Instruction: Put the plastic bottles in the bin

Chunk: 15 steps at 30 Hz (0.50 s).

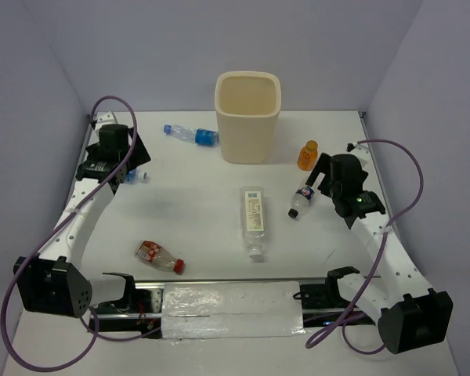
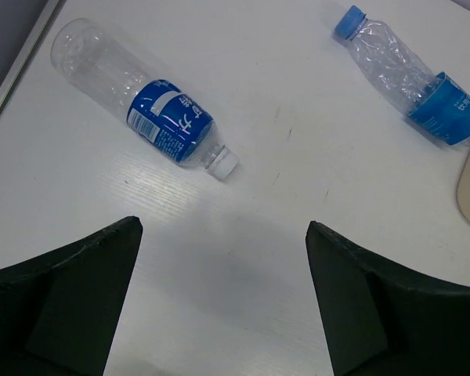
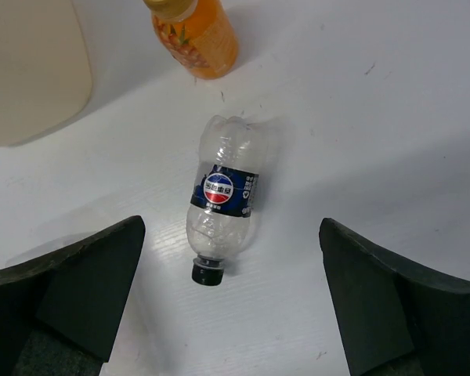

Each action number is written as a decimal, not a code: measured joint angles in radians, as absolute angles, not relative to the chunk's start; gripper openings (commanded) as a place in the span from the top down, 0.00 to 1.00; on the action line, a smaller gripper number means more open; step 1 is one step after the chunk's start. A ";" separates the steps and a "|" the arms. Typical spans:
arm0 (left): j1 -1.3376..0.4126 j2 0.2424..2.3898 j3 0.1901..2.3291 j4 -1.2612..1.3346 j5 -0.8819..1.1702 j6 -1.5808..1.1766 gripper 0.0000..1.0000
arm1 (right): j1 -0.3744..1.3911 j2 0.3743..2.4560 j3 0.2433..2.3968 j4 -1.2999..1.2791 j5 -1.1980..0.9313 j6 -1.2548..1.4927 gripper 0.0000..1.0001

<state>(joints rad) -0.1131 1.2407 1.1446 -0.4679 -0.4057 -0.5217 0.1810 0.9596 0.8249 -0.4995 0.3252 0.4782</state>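
Observation:
The cream bin (image 1: 247, 117) stands upright at the back centre. My left gripper (image 1: 124, 166) is open and empty above the table, just short of a clear blue-labelled, white-capped bottle (image 2: 153, 110) lying on its side. A crumpled blue-capped bottle (image 2: 411, 74) lies beyond it, by the bin. My right gripper (image 3: 232, 223) is open, its fingers well above the dark-labelled bottle (image 3: 223, 196), which lies cap toward me. The small orange bottle (image 3: 196, 31) stands behind it. A clear white-labelled bottle (image 1: 254, 221) and a red-capped bottle (image 1: 160, 256) lie nearer the front.
Grey walls close in the table on three sides. A foil-covered strip (image 1: 231, 307) and the arm bases run along the near edge. Purple cables (image 1: 411, 196) loop off both arms. The bin's wall shows in the right wrist view (image 3: 31, 70).

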 measured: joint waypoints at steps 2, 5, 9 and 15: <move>-0.113 1.247 1.145 -0.472 -0.403 -0.522 0.01 | 0.181 0.960 0.825 -0.500 0.324 0.478 0.00; -0.113 1.253 1.145 -0.472 -0.396 -0.523 0.01 | 0.181 0.955 0.825 -0.499 0.313 0.478 0.00; -0.113 1.256 1.146 -0.473 -0.373 -0.522 0.01 | 0.181 0.936 0.824 -0.500 0.299 0.483 0.00; -0.113 1.256 1.151 -0.479 -0.359 -0.523 0.01 | 0.181 0.917 0.790 -0.502 0.298 0.513 0.00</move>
